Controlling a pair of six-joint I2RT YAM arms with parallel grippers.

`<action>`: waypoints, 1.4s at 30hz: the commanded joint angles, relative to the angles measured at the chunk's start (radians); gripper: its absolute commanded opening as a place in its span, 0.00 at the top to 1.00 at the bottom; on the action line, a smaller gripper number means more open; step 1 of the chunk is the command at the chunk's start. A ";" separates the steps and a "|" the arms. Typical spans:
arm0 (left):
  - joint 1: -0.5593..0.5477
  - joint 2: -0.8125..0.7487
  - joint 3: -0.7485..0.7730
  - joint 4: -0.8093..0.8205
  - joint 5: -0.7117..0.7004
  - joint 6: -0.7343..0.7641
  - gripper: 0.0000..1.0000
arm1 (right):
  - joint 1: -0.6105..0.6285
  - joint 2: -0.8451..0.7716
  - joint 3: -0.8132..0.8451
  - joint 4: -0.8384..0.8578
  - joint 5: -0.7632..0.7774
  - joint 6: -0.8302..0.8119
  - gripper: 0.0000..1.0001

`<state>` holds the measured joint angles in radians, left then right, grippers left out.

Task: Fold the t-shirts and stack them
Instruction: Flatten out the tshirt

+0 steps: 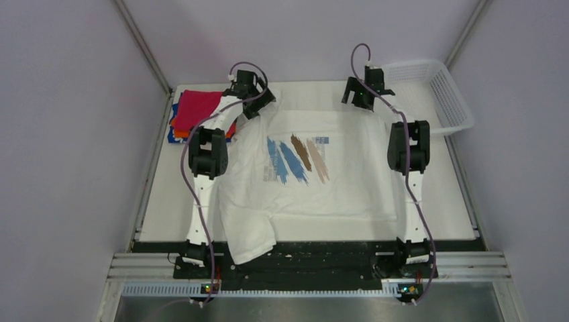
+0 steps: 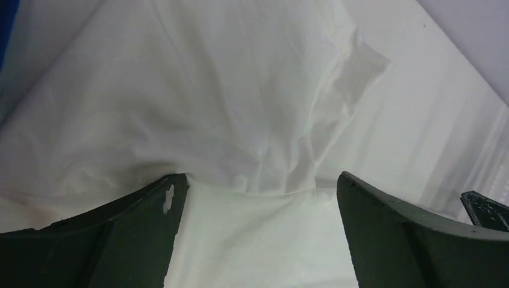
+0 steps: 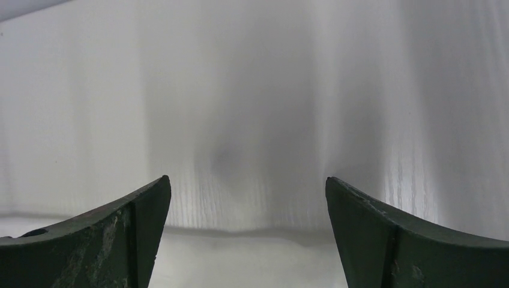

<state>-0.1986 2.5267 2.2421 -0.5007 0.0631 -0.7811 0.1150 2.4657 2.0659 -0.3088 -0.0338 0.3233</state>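
A: How far along are they w/ the shirts?

B: Partway, I'd say. Three look done. There's a folded pile at the far left corner of the table (image 1: pixel 443 201): magenta-red tee (image 1: pixel 198 107) on top, orange tee (image 1: pixel 182 133) & blue tee (image 1: pixel 172 138) showing only as edges under it. The white tee (image 1: pixel 335 194) isn't folded at all. It's spread chest-up across the middle, w/ one corner draped over the near edge.

A: Either arm got hold of it?

B: Not from what I can see. Left pincer (image 2: pixel 261 176) is at the tee's far-left corner, just beside the pile. Its jaws are wide apart w/ bunched cloth lying under & between them, nothing clamped. Right pincer (image 3: pixel 246 179) is at the far edge too, over to the right. It's gaping just as wide, w/ bare table ahead & the cloth's edge just below its fingers. It's carrying nothing.

A: So what's left?

B: My guess is the whole fold of the white one, then it goes onto the pile. The white mesh basket (image 1: pixel 449 94) at the far right isn't part of this, I reckon.

A: Any brand or writing?

B: The chest has blue & brown brush strokes, plus small blue print blocks next to them, way too small to read. No other labels I can make out
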 commanded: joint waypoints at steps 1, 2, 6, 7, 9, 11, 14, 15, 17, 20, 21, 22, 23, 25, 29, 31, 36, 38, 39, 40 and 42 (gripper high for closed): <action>0.026 0.056 0.020 0.053 0.030 -0.053 0.01 | -0.017 0.108 0.124 -0.105 -0.066 0.025 0.01; 0.028 0.060 0.030 0.060 0.030 -0.051 0.01 | -0.017 0.124 0.150 -0.103 -0.068 0.020 0.01; 0.030 0.062 0.071 0.090 0.065 -0.031 0.01 | -0.018 0.124 0.197 -0.095 -0.028 -0.015 0.01; 0.030 0.054 0.072 0.097 0.082 -0.028 0.01 | -0.017 0.110 0.196 -0.094 -0.029 -0.026 0.01; 0.025 0.028 0.066 0.098 0.100 -0.003 0.01 | -0.016 0.068 0.182 -0.097 -0.033 -0.048 0.01; 0.014 -0.014 0.052 0.075 0.082 0.034 0.01 | -0.011 0.008 0.143 -0.101 -0.025 -0.071 0.01; -0.007 -0.111 -0.028 0.068 0.045 0.081 0.01 | 0.010 -0.124 0.001 -0.080 0.042 -0.105 0.01; -0.016 -0.160 -0.062 0.074 0.034 0.097 0.01 | 0.020 -0.170 -0.070 -0.063 0.078 -0.113 0.01; -0.035 -0.227 -0.127 0.075 0.003 0.122 0.01 | 0.046 -0.278 -0.200 -0.029 0.132 -0.118 0.01; -0.059 -0.301 -0.187 0.052 -0.003 0.152 0.01 | 0.085 -0.383 -0.363 -0.001 0.195 -0.114 0.01; -0.065 -0.320 -0.197 0.039 -0.007 0.164 0.01 | 0.101 -0.412 -0.411 0.002 0.219 -0.109 0.01; -0.071 -0.339 -0.206 0.023 -0.023 0.174 0.01 | 0.118 -0.440 -0.455 0.006 0.243 -0.104 0.01; -0.079 -0.358 -0.218 0.002 -0.041 0.181 0.01 | 0.133 -0.462 -0.514 0.009 0.268 -0.094 0.01; -0.092 -0.399 -0.270 -0.012 -0.053 0.193 0.01 | 0.162 -0.507 -0.589 0.001 0.297 -0.075 0.01; -0.119 -0.492 -0.428 0.016 -0.071 0.193 0.01 | 0.194 -0.582 -0.739 -0.006 0.289 0.019 0.01; -0.130 -0.527 -0.526 0.034 -0.069 0.192 0.01 | 0.198 -0.600 -0.806 -0.002 0.262 0.044 0.01; -0.139 -0.549 -0.643 0.089 -0.039 0.192 0.01 | 0.193 -0.561 -0.816 -0.015 0.279 0.038 0.01; -0.139 -0.523 -0.630 0.089 -0.053 0.192 0.01 | 0.185 -0.520 -0.787 -0.015 0.293 0.027 0.01; -0.139 -0.504 -0.615 0.087 -0.053 0.192 0.01 | 0.177 -0.497 -0.765 -0.031 0.303 0.021 0.01; -0.138 -0.482 -0.595 0.085 -0.069 0.194 0.01 | 0.173 -0.475 -0.744 -0.050 0.313 0.021 0.01; -0.138 -0.423 -0.542 0.065 -0.097 0.194 0.01 | 0.156 -0.441 -0.721 -0.065 0.316 0.013 0.01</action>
<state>-0.3359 2.0319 1.6073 -0.4728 0.0101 -0.6014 0.3058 1.9430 1.2804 -0.3378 0.2363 0.3424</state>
